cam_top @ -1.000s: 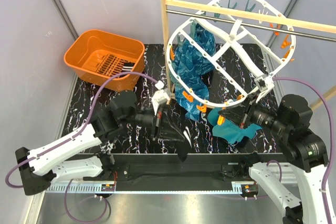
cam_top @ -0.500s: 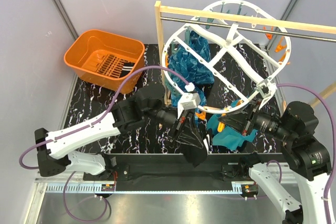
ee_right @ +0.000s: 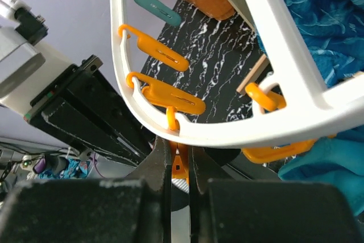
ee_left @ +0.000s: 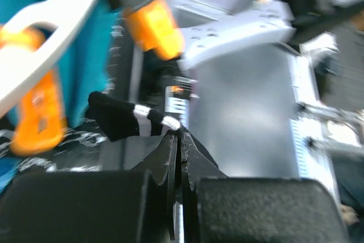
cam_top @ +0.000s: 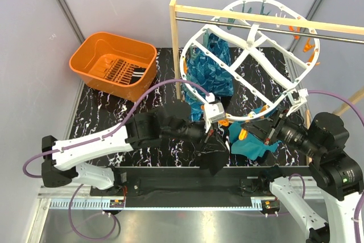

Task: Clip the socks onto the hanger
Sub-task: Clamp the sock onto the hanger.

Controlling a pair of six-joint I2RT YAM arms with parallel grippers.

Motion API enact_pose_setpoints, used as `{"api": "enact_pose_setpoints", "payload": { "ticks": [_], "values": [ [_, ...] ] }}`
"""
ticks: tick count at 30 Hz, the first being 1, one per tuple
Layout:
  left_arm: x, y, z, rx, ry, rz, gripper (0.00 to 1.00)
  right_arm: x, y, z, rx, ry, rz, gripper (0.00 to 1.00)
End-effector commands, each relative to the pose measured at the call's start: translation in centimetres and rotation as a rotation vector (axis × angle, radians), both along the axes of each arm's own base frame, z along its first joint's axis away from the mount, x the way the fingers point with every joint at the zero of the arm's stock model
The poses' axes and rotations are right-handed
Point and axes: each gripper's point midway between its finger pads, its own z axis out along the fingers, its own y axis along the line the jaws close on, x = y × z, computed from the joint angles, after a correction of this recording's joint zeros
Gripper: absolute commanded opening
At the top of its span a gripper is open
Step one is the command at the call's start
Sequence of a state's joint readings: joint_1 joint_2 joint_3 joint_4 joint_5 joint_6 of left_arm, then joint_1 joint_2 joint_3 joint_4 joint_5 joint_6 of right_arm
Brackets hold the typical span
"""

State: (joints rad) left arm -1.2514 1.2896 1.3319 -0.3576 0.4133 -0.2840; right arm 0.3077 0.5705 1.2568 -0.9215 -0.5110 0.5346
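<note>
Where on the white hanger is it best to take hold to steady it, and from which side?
Probably the lower rim, from the near side. The hanger hangs tilted, so this thin flat band faces the arms and suits a two-finger grip. Take a bare stretch of it; the right gripper is there, shut on an orange clip.

The hanger (cam_top: pixel 245 50) tilts low over the front middle of the surface (cam_top: pixel 91 103); its lower rim crowds the narrow gap between the left claw (ee_left: pixel 179 135) and the right claw (ee_right: pixel 178 146), which pinches an orange clip (ee_right: pixel 178 164) on that rim; the sock (ee_left: pixel 122 120) gripped by the left claw and the teal cloth (cam_top: pixel 256 147) beneath fill the room below; the blue patterned cloth (cam_top: pixel 207 72) and wooden post (cam_top: pixel 173 55) block the way behind; left of the post, bare surface lies open up to the orange basket (cam_top: pixel 79 61).
</note>
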Motion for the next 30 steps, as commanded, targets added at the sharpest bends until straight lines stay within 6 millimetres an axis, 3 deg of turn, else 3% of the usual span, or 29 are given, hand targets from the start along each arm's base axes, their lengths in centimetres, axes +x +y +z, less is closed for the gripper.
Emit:
{"api": "enact_pose_setpoints", "payload": {
  "ticks": [1, 2, 3, 4, 6, 12, 26, 30],
  "values": [
    [3.4, -0.3, 1.2, -0.035, -0.134, 0.279, 0.0, 0.5, -1.4, -1.8, -0.031, 0.113, -0.119, 0.0],
    [2.7, -0.6, 0.9, -0.022, -0.161, 0.291, 0.0, 0.7, -1.6, -2.0, -0.037, 0.121, -0.132, 0.0],
    [4.2, -0.6, 1.5, -0.015, -0.206, 0.391, 0.0, 0.9, -1.7, -2.3, -0.042, 0.136, -0.148, 0.0],
    [4.7, -0.9, 0.4, 0.042, -0.237, 0.428, 0.0, 1.1, -1.9, -2.5, -0.048, 0.138, -0.164, 0.0],
    [5.2, -1.2, 0.0, 0.078, -0.275, 0.483, 0.0, 1.6, -2.3, -2.8, -0.062, 0.153, -0.196, 0.0],
    [5.4, -1.7, -0.8, 0.122, -0.349, 0.537, 0.0, 2.4, -2.7, -3.2, -0.084, 0.17, -0.23, 0.0],
    [3.8, -4.5, 0.9, 0.074, -0.339, 0.426, 0.0, 3.0, -2.9, -4.0, -0.106, 0.176, -0.245, 0.0],
    [1.7, -5.6, 0.4, 0.062, -0.312, 0.299, 0.0, 3.1, -2.8, -4.0, -0.102, 0.172, -0.243, 0.0]
  ]
}}
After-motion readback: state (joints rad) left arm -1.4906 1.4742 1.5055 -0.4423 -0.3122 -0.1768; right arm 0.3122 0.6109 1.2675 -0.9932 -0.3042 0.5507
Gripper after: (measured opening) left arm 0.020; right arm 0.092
